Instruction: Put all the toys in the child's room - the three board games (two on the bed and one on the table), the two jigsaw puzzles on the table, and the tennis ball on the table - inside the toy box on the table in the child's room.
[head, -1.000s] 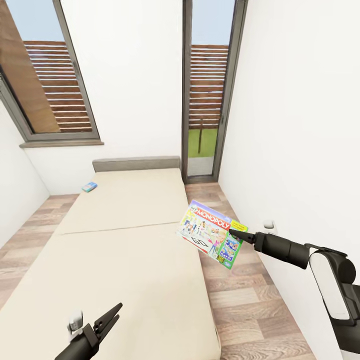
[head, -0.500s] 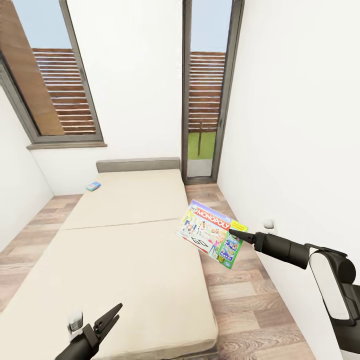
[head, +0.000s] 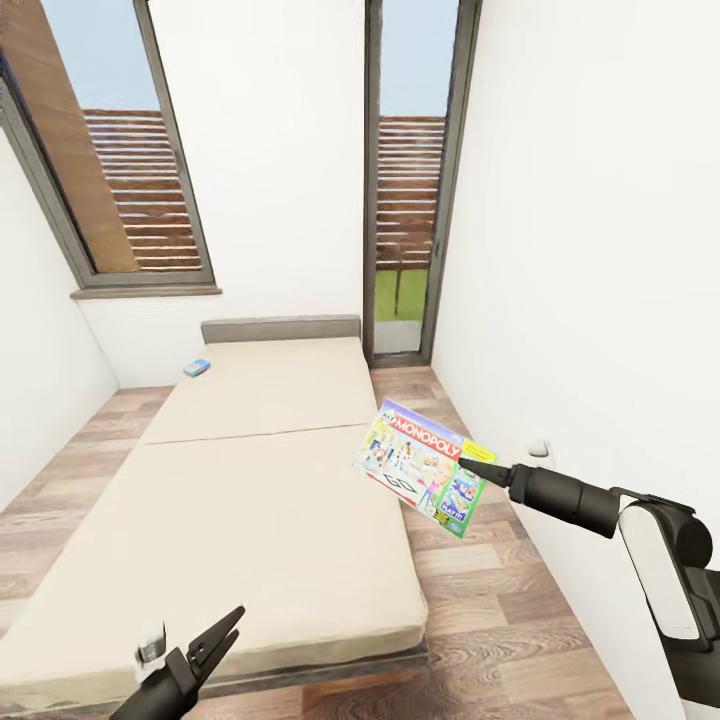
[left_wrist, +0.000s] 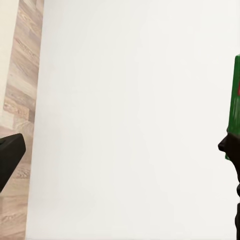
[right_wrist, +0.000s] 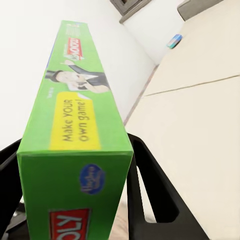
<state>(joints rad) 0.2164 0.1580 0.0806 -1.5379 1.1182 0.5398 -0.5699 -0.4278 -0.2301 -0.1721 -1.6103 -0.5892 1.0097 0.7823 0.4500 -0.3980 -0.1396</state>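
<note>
while we face bed (head: 240, 480), our right gripper (head: 472, 467) pinches monopoly box (head: 422, 467) held over floor beside it; left gripper (head: 215, 638) jaws spread, empty; small blue box (head: 197, 367) near headboard.

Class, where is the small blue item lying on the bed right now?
In the head view, the small blue item lies on the bed's far left corner, near the headboard and below the left window.

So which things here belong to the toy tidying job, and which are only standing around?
Job:
- Monopoly board game, shut in the right claw
- small blue box on the bed, possibly another game

Not the job:
- windows
- glass door
- wall socket
</note>
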